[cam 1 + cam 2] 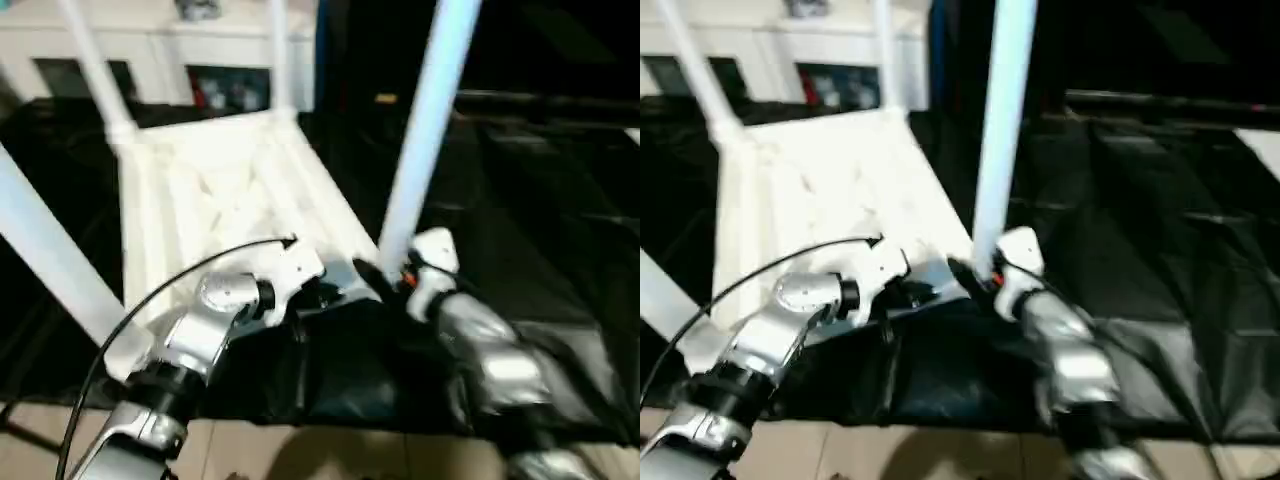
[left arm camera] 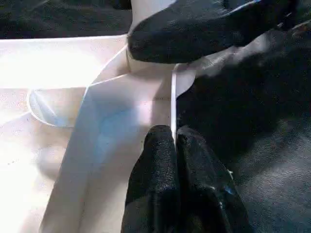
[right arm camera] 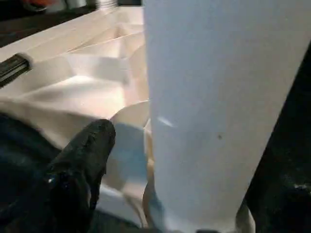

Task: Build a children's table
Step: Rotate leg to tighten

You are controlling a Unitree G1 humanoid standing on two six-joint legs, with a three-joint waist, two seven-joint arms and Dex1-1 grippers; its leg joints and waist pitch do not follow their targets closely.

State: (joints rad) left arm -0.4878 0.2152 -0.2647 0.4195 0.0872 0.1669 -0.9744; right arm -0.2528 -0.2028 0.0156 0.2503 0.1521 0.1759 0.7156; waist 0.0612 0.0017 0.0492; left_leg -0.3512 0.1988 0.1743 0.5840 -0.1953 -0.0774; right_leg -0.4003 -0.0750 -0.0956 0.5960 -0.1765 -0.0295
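Note:
The children's table [image 1: 220, 180] lies upside down on the black sheet, ribbed underside up, with white legs standing in its corner sockets. The near-right leg [image 1: 425, 130] rises tall from the corner closest to my grippers. My left gripper [image 2: 174, 141] is shut on the thin rim of the table top beside that corner; it also shows at the table's near edge [image 1: 325, 292]. My right gripper [image 1: 390, 265] sits at the foot of the near-right leg with its jaws open around the tube. One black finger [image 3: 92, 145] stands a little apart from the leg [image 3: 218, 111]; the other finger is hidden behind it.
The big black-sheeted table [image 1: 540, 200] stretches to the right and back. Its front edge runs just below my arms, with tiled floor [image 1: 330, 450] under it. A white cabinet [image 1: 150, 60] with glass doors stands behind. The near-left leg [image 1: 50, 250] slants across the left side.

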